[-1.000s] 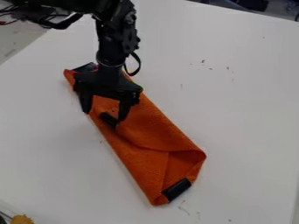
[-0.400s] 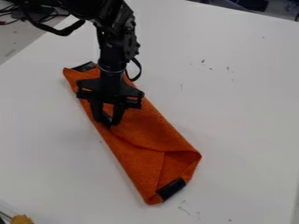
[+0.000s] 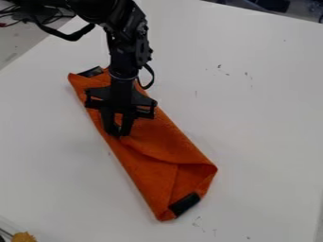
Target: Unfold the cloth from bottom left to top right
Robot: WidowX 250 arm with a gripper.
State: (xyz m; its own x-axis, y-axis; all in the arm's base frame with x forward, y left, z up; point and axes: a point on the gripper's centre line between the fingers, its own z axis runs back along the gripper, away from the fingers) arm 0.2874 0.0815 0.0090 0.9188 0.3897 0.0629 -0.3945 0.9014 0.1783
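Your orange cloth [image 3: 148, 168] lies folded into a long, narrow strip on the white table [image 3: 259, 142], slanting from the upper left of the camera view down to the lower middle. Your gripper [image 3: 120, 134] hangs down over the upper half of that strip, its two fingers drawn close together and clamped on a bit of the cloth near its left long edge. From there you can follow a folded edge curving down and right across the strip to its right-hand corner. Below that edge, the folds make a pointed shape at the lower end, where you see a black patch [image 3: 185, 204]. A second black patch [image 3: 91, 72] shows at the upper end, just left of the black arm [image 3: 128, 45], which comes in from the top left. You have cables [image 3: 12, 16] in the top left corner and a yellowish-brown object [image 3: 24, 237] at the bottom left
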